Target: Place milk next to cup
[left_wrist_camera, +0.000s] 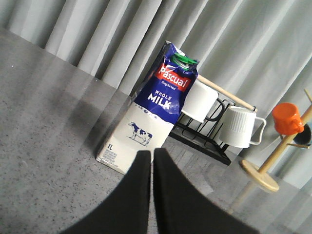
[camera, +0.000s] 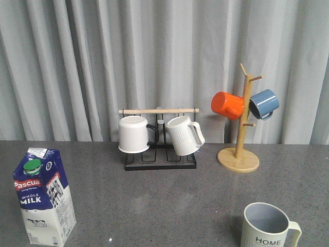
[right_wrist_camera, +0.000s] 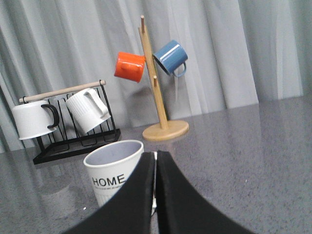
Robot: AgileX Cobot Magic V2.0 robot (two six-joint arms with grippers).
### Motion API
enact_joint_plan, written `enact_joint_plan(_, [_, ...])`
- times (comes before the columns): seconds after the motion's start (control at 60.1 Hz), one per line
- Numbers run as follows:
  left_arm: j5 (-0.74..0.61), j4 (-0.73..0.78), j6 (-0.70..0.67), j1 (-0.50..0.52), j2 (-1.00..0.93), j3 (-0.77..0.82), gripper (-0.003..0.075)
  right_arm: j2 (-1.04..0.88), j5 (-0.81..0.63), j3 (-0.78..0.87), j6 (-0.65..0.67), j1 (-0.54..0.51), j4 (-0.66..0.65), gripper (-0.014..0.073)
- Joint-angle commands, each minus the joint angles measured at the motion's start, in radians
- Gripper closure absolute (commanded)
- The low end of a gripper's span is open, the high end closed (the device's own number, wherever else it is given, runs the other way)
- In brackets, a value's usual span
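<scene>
The milk (camera: 43,197) is standing upright at the near left of the grey desk (camera: 164,195), its green cap (camera: 32,165) sitting on the sloped top and its red label facing forward. The cup (camera: 267,226) marked "HOME" is standing upright at the near right of the desk, well apart from the carton, with its handle pointing right in the front view. The left hand (left_wrist_camera: 151,161) is hovering just in front of the carton's base with its fingers pressed together, gripping nothing. The right hand (right_wrist_camera: 156,163) is hanging close beside the cup, fingers likewise pressed together and empty. Farther back, a black rack (camera: 160,154) with a wooden bar is carrying a plain white mug (camera: 134,134) and a ribbed white mug (camera: 184,135), while a wooden mug tree (camera: 239,139) to its right is bearing an orange mug (camera: 227,105) and a blue mug (camera: 264,104). A grey curtain (camera: 77,62) is hanging behind everything.
</scene>
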Motion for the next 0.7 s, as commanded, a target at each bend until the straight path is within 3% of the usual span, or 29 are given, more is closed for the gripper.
enact_joint_plan(0.0, [-0.046, -0.011, -0.046, 0.001, -0.013, 0.018, 0.0663, -0.008, -0.057, 0.006, 0.009, -0.006, 0.02, 0.0532])
enact_joint_plan(0.233, [0.013, -0.014, -0.066, -0.002, -0.013, 0.016, 0.0437, -0.008, -0.074, 0.006, 0.037, -0.006, 0.027, 0.0258])
enact_joint_plan(0.316, [-0.039, -0.083, -0.066, -0.002, -0.013, 0.016, 0.0376, -0.008, -0.133, 0.006, 0.036, -0.006, 0.027, 0.0217])
enact_joint_plan(0.449, [-0.127, -0.181, -0.063, -0.002, -0.013, 0.016, 0.0361, -0.008, -0.188, -0.009, 0.084, -0.006, 0.06, 0.0229])
enact_joint_plan(0.532, [-0.078, -0.171, -0.046, -0.002, -0.012, -0.016, 0.0361, -0.005, -0.083, -0.071, 0.082, -0.006, 0.009, 0.0237])
enact_joint_plan(0.682, [0.141, -0.072, 0.083, -0.002, -0.009, -0.178, 0.0361, 0.07, 0.267, -0.292, 0.076, -0.006, -0.09, 0.0237])
